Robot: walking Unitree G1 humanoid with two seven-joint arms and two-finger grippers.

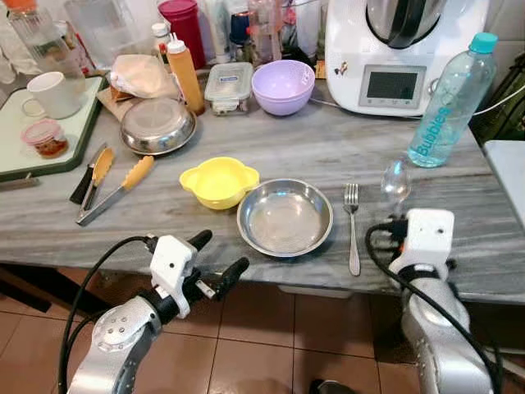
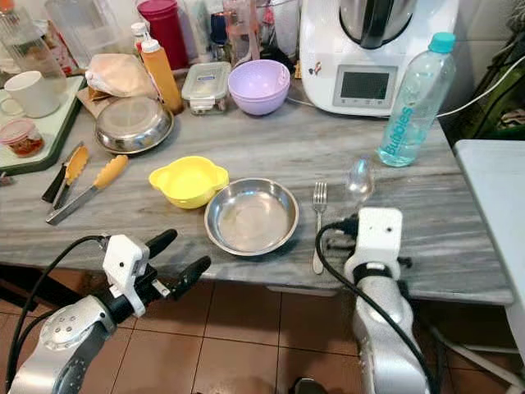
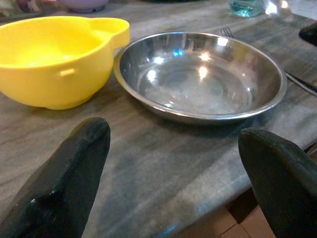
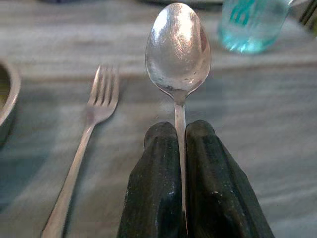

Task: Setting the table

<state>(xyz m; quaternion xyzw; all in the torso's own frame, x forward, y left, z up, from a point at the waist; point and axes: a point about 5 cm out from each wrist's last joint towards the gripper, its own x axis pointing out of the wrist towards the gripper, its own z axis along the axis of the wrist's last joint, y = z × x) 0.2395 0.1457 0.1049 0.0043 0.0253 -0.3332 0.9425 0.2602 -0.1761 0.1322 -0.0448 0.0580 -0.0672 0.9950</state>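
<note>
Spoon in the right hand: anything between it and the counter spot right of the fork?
Nothing visible. The spoon, clamped in the right hand, sits over bare counter beside the fork; the water bottle stands farther back.

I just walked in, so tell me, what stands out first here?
The right gripper pinches a shiny metal spoon over the grey marble table, beside a silver fork. A round steel plate touches a yellow plastic bowl ahead of the open left gripper.
</note>
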